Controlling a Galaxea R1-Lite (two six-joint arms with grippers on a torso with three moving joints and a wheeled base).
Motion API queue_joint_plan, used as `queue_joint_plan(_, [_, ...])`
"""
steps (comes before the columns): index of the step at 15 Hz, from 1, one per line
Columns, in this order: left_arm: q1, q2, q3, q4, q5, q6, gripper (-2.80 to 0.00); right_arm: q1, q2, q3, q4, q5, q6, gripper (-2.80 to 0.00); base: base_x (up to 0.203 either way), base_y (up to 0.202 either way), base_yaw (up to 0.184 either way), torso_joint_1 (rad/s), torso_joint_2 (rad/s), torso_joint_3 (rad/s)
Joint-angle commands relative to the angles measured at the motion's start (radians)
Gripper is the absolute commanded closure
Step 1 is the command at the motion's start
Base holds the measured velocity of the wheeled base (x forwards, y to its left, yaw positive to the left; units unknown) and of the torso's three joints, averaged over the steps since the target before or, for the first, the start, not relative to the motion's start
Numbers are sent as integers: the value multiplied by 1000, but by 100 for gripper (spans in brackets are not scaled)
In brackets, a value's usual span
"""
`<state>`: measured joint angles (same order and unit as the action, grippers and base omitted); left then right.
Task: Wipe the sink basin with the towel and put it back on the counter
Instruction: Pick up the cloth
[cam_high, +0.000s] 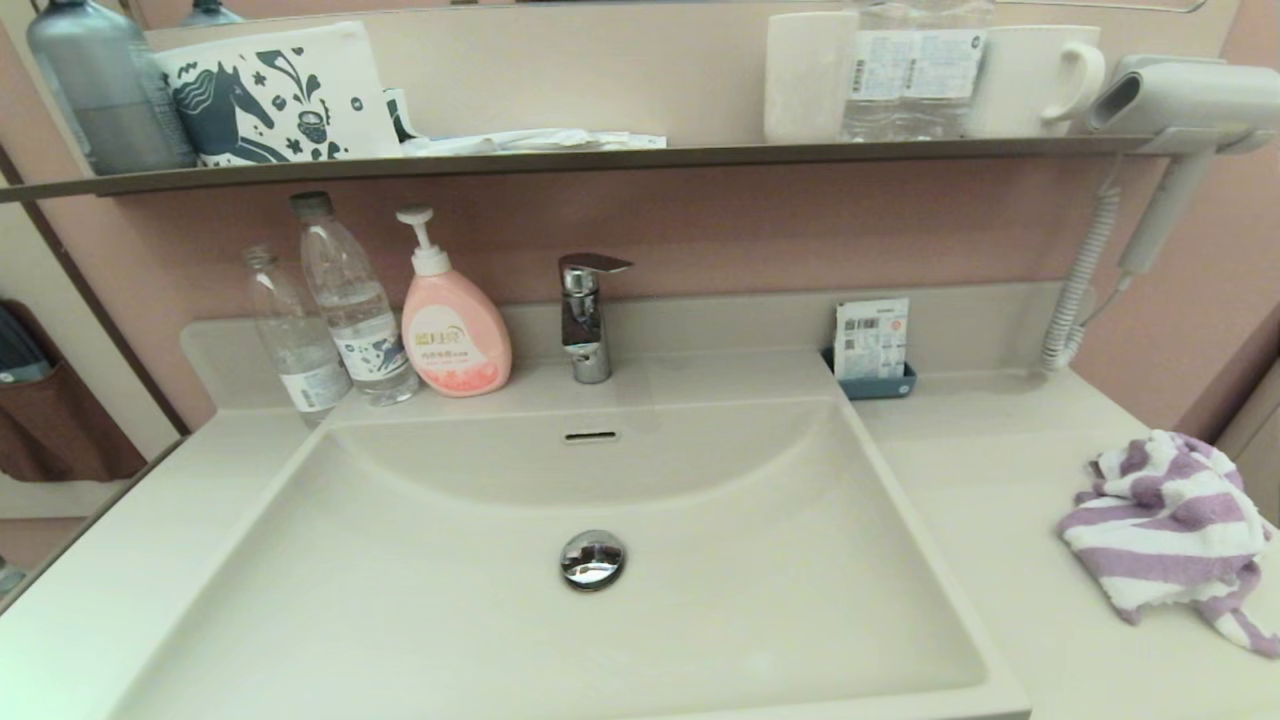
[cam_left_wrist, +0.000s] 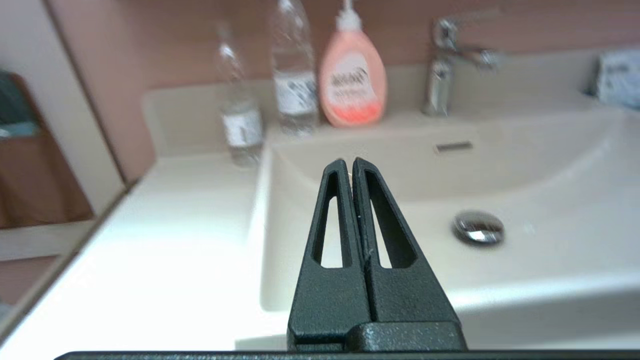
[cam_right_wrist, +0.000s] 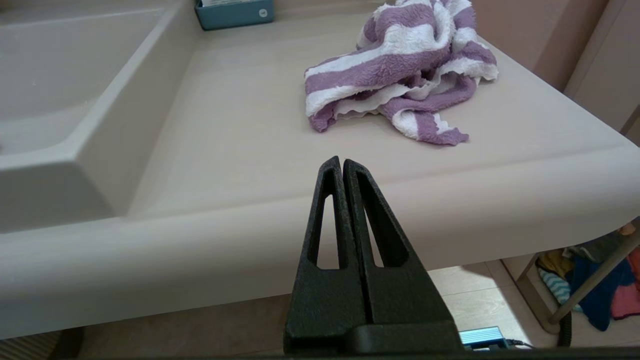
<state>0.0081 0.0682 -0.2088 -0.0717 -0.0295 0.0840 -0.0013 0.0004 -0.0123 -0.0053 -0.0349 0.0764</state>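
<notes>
Wiping looks not yet begun, as far as one can judge: the towel (cam_right_wrist: 397, 70) lies in a crumpled heap on the counter (cam_right_wrist: 240, 125), and the basin (cam_high: 600, 600) holds only its drain plug (cam_high: 592, 559). So it seems every step is left: pick up the towel, rub the basin, and lay the towel back. The right gripper (cam_right_wrist: 341, 161) hangs just off the front edge of the counter, with its two fingers pressed together and nothing between them. The towel sits ahead of it and a little toward the outer end, well apart from the tips. Bare counter lies between them, so there is open room to go forward. Past the towel the counter ends in a rounded corner, and a wall stands close behind, so that side is tight. A small blue tray (cam_right_wrist: 234, 12) sits far ahead by the back edge. The basin rim drops away on the gripper's inner side. The left gripper (cam_left_wrist: 348, 161) is moving over the other side of the counter, beside the basin, fingers also pressed together and holding nothing. Two bottles (cam_left_wrist: 295, 75), a pink soap pump (cam_left_wrist: 353, 82) and the tap (cam_left_wrist: 440, 75) stand far ahead of it.
</notes>
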Motion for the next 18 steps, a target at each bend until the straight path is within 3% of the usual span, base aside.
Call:
queue_joint_plan(1, [0,-64,54,8,-22,0,0,0,0,0,-1,0,0,0,0,0,0,0,0,0])
queue_joint_plan(9, [0,-65,209,-3,-30,-12,0,0,0,0,-1,0,0,0,0,0,0,0,0,0])
queue_joint_plan(12, [0,-65,209,2,-10,-88,0,0,0,0,-1,0,0,0,0,0,0,0,0,0])
queue_joint_plan(18, [-5,-65,209,13,36,-162,0,1,0,0,-1,0,0,0,0,0,0,0,0,0])
